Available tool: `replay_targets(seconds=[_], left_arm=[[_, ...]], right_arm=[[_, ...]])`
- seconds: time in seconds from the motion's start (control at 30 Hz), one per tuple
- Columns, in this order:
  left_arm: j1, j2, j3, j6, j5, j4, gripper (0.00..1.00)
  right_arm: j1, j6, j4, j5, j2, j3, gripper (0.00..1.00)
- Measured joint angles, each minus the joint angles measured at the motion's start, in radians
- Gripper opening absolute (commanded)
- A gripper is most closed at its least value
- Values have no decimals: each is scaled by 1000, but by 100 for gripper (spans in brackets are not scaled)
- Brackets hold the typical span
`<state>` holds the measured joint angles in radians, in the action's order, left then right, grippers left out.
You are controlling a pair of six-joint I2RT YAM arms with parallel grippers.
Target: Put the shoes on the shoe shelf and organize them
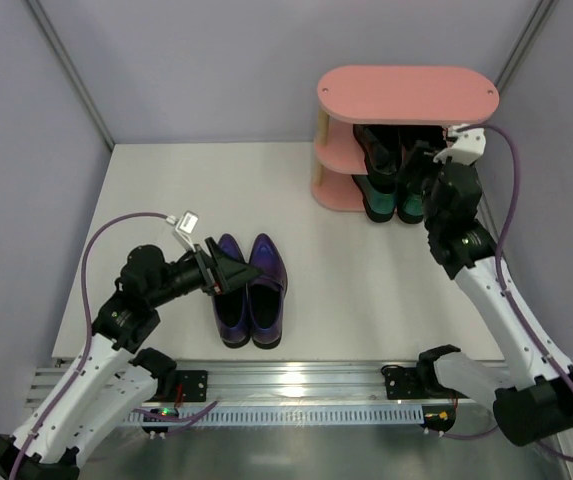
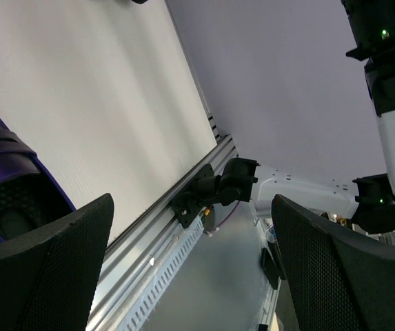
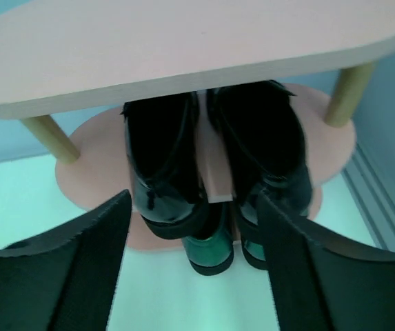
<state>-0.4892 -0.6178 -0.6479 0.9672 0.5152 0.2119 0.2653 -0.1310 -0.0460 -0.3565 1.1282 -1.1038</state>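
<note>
The pink shoe shelf (image 1: 406, 95) stands at the back right. A black pair (image 3: 163, 165) sits on its middle tier, heels out, above a dark green pair (image 3: 207, 245) on the bottom tier. My right gripper (image 3: 194, 272) hangs open just in front of those heels, with nothing between its fingers. The purple pair (image 1: 249, 290) lies side by side on the table at front centre. My left gripper (image 1: 228, 268) hovers open over the left purple shoe (image 2: 4, 186), which shows beside one finger (image 2: 45, 276), not between them.
The white table ends at a metal rail (image 1: 296, 385) along the front, where both arm bases are bolted. Grey walls close the back and sides. The shelf's top board (image 3: 183, 55) is bare.
</note>
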Motion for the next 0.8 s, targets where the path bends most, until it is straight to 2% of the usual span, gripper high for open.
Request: replay_targets(seconds=[0.03, 0.07, 0.1, 0.13, 0.27, 0.33, 0.5, 0.8], left_arm=[[0, 6, 0, -4, 0, 8, 93], [0, 11, 0, -6, 0, 14, 93], [0, 17, 1, -7, 0, 18, 93], [0, 25, 3, -7, 0, 23, 93], [0, 54, 20, -8, 0, 40, 93], [0, 71, 35, -9, 0, 53, 93], [0, 121, 58, -13, -4, 109, 93], [0, 233, 60, -32, -31, 198, 93]], right_arm=[[0, -14, 0, -34, -45, 29, 59], [0, -27, -5, -77, -90, 58, 23], [-1, -40, -6, -126, -129, 85, 11], [-4, -64, -7, -176, -171, 116, 4], [-75, -138, -24, -282, -262, 211, 4], [-149, -179, -42, -273, -261, 224, 4], [-346, -248, -39, -154, -125, 216, 4], [-485, -286, -5, 151, 162, 93, 4]])
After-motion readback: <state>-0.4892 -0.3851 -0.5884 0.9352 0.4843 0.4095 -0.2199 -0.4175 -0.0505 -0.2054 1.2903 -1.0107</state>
